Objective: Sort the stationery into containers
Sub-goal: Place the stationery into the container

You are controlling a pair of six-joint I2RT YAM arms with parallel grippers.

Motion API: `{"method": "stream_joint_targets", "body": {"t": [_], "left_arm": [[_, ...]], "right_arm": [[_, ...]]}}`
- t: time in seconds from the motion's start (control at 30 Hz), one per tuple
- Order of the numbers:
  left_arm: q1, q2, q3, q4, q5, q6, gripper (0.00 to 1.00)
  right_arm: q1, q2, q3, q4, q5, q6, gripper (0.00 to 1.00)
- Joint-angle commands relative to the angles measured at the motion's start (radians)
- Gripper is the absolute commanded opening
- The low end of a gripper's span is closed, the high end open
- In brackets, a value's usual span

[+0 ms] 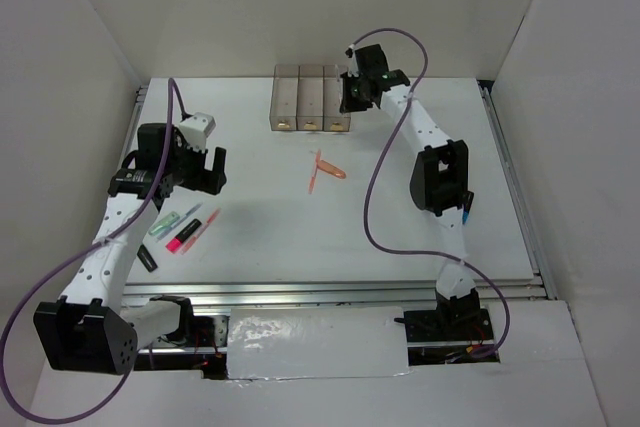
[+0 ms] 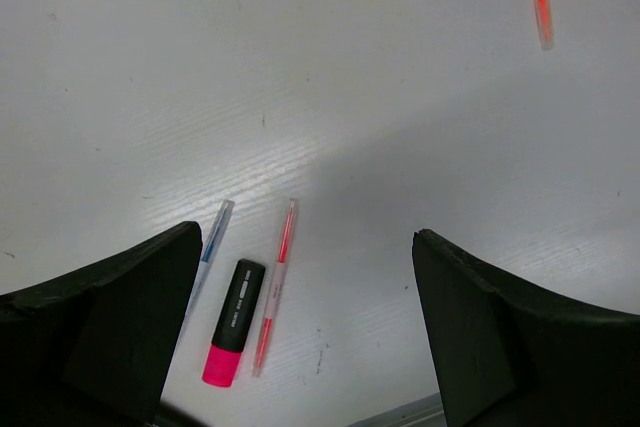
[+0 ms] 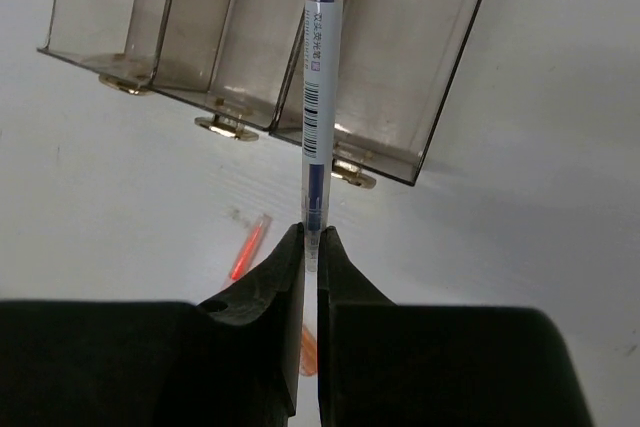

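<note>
At the far side of the desk [image 1: 250,237], the right gripper [image 3: 312,237] is closed almost fully, pinching one end of a blue pen [image 3: 318,77] with a barcode label. The pen's long axis runs straight out from the fingertips across the front edge of the right-hand one of three joined bins [image 3: 400,67], close to the wall shared with the middle one. An orange pen and a wider orange object lie at an angle to each other in front of the bins, while the left gripper [image 2: 305,247] hangs wide open and empty above a pink highlighter [image 2: 232,332], a salmon pen [image 2: 275,287] and a blue-tipped pen [image 2: 210,247] lying roughly parallel.
</note>
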Motion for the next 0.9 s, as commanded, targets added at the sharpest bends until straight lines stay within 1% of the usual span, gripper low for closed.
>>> {"method": "stream_joint_targets", "body": {"t": [0.0,0.17,0.37,0.47,0.5,0.63,0.73,0.77,0.87], "left_arm": [[-0.006,0.010,0.028,0.051,0.018,-0.029,0.99],[-0.004,0.014,0.023,0.066,0.006,-0.038,0.99],[-0.003,-0.019,-0.009,0.097,0.033,-0.049,0.99],[-0.003,-0.049,-0.029,0.120,0.021,-0.049,0.99],[-0.003,-0.056,-0.032,0.120,0.018,-0.045,0.99],[-0.003,-0.055,-0.020,0.103,-0.002,-0.040,0.99],[-0.003,-0.061,-0.015,0.095,-0.019,-0.031,0.99],[-0.003,-0.065,-0.014,0.091,-0.031,-0.023,0.99],[-0.003,-0.066,-0.012,0.068,-0.043,0.004,0.99]], "right_arm": [[-0.003,0.008,0.071,0.104,0.029,0.017,0.00],[0.000,0.052,0.074,0.143,0.034,0.023,0.00],[0.001,0.102,0.100,0.177,0.023,0.040,0.04],[0.009,0.115,0.100,0.190,0.020,0.048,0.10],[0.009,0.115,0.097,0.195,0.015,0.051,0.14],[0.012,0.121,0.096,0.233,0.031,0.060,0.18],[0.017,0.123,0.096,0.233,0.038,0.063,0.40],[0.017,0.117,0.094,0.232,0.040,0.063,0.56],[0.020,0.082,0.076,0.223,0.038,0.063,0.75]]}}
